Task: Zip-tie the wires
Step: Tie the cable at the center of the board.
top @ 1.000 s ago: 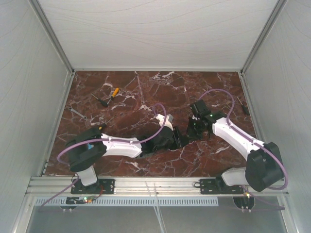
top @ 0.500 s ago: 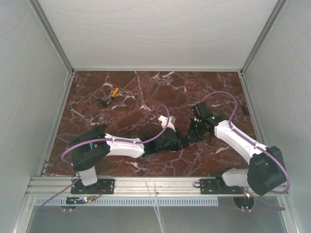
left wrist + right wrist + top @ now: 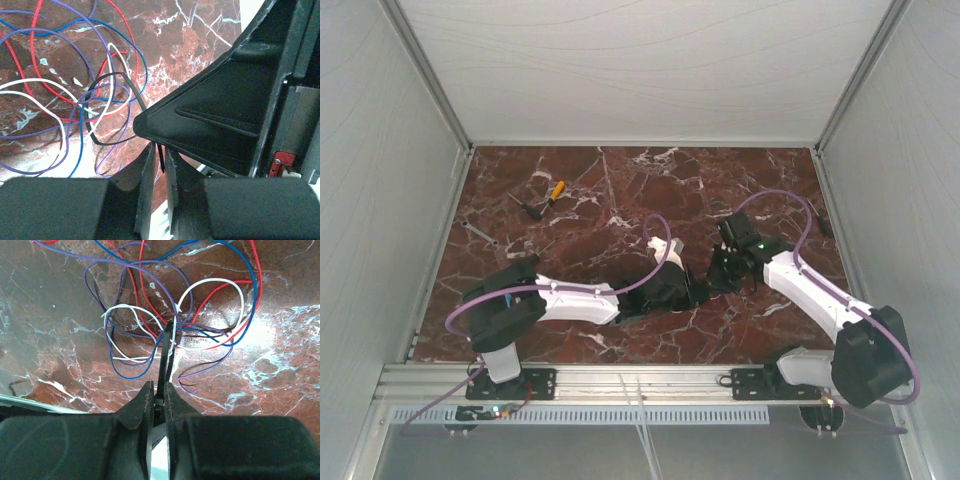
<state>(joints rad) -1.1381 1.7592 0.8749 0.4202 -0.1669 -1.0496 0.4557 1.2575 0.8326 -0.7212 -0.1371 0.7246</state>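
The wires [image 3: 60,95] lie in loose red, blue, purple and white loops on the marble; the right wrist view shows the wires [image 3: 150,315] too. A black zip tie [image 3: 165,355] is looped through them. My right gripper [image 3: 159,387] is shut on the tie's head end. In the left wrist view the tie's loop [image 3: 107,112] runs under the right gripper's black body [image 3: 225,115], and its thin tail [image 3: 161,160] hangs between my left gripper's [image 3: 159,152] fingers, which stand narrowly apart with a gap on each side. Both grippers [image 3: 705,280] meet mid-table and hide the bundle from above.
An orange-handled tool [image 3: 556,190] and a dark tool [image 3: 530,208] lie at the back left, a small wrench [image 3: 478,234] further left. White enclosure walls [image 3: 380,200] ring the marble table [image 3: 620,190]. Lilac cables [image 3: 660,245] arc over both arms.
The left arm has slid a little right towards the right gripper, and its jaws have narrowed around the tie's tail. The right arm has barely shifted.
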